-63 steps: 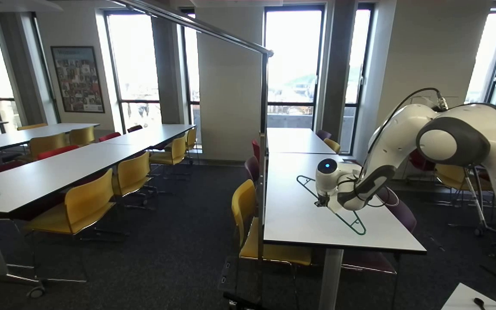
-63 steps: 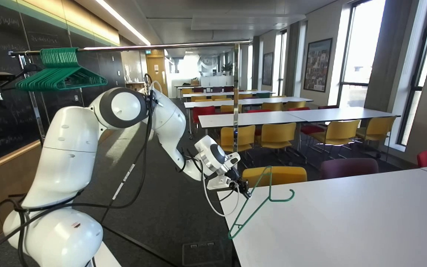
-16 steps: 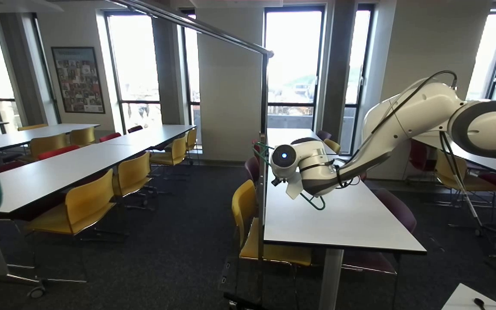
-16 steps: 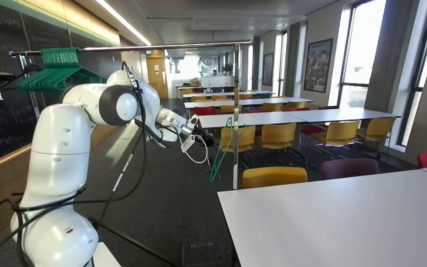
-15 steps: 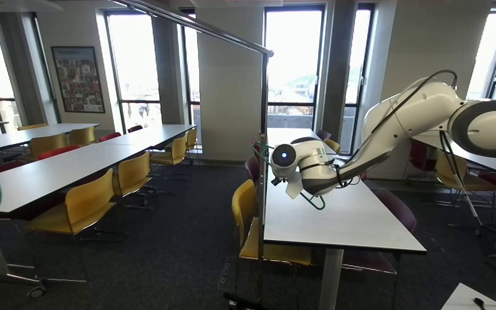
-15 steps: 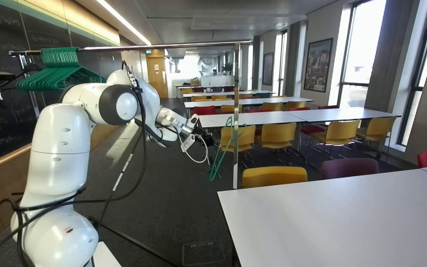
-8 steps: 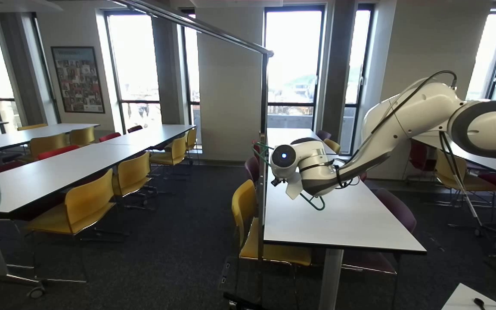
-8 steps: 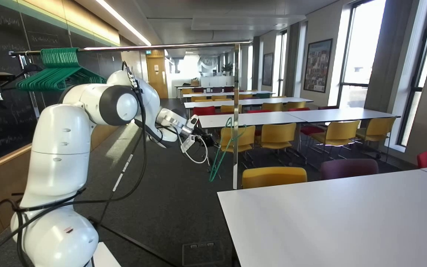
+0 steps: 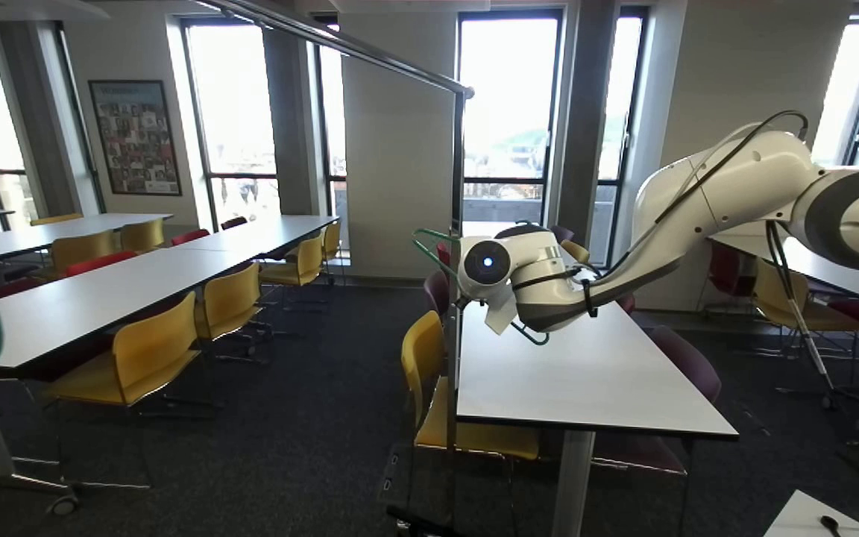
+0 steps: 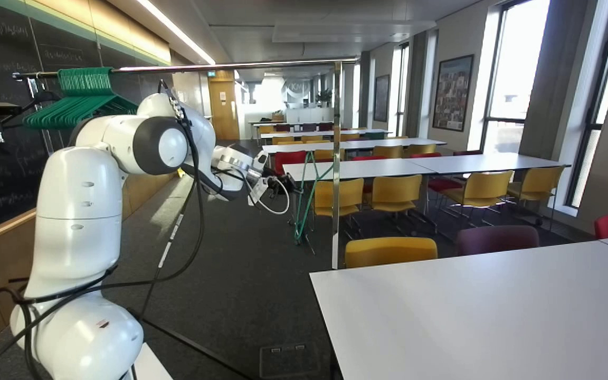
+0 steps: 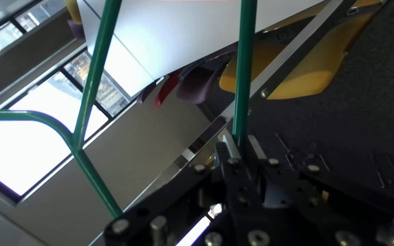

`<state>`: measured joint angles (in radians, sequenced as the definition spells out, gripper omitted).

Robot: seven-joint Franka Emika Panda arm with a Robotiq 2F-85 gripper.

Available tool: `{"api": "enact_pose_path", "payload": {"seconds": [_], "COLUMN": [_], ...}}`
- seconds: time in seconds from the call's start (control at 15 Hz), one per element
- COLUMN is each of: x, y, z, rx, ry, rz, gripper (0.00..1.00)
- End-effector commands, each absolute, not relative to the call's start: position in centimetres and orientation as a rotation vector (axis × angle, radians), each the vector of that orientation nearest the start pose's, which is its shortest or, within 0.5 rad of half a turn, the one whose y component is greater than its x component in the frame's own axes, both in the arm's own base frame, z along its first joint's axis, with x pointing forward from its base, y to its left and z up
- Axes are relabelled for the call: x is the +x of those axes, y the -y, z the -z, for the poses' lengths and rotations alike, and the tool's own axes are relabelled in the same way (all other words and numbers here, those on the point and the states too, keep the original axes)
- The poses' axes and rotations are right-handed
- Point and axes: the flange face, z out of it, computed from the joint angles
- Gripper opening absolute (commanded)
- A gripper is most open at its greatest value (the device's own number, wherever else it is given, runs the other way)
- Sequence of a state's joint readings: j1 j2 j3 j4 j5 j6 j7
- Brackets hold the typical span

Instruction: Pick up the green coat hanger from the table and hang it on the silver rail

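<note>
Bright room with tall windows (image 9: 510, 104), yellow chairs (image 9: 153, 343) and a long white worktop (image 10: 483, 316). Holding the green hanger (image 11: 245, 65) in mid-air, off the worktop, pinched in a narrow claw (image 11: 242, 145) by the straight lower bar (image 11: 241, 109). Sensible spot to grip: opposite the hook (image 11: 15, 115), so leaves it free to go over the silver rail (image 10: 262, 64) with nothing in between. Well below that rail, and near the upright post (image 10: 335, 184) in both exterior views (can't judge whether touching or apart from these angles). Looks tilted, with the hook aimed more sideways than up. Presumably held this far out to gain room for turning. At the opposite end of the rail from the post, bunch of green hangers (image 10: 77, 113) hooked over it; handy as a pattern to match. Judging from pose: past pick-up, somewhere in the carry, hanging not done. Calls next for a good lift, then a turn to bring the hook upright, then lowering onto the rail. Watch for snags on the post during the lift, and for swivel in the grip: thin rod, single pinch point, most of the hanger off to one side.
</note>
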<state>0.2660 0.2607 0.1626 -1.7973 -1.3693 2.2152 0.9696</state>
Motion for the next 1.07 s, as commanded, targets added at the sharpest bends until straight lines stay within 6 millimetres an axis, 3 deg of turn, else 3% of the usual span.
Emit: {"api": "enact_pose_path", "payload": {"seconds": [0.0, 0.47, 0.73, 1.0], "x": [61.4, 62.3, 61.9, 61.8], "y": [-24.0, -25.1, -26.8, -27.9], "z": [-49.3, -58.6, -61.9, -64.1], "rx": [1.998, 1.678, 1.584, 1.614], "ry": [-0.390, -0.467, -0.438, -0.384], "rz": [-0.993, -1.087, -1.167, -1.182], "gripper": [0.02, 0.02, 0.02, 0.02]}}
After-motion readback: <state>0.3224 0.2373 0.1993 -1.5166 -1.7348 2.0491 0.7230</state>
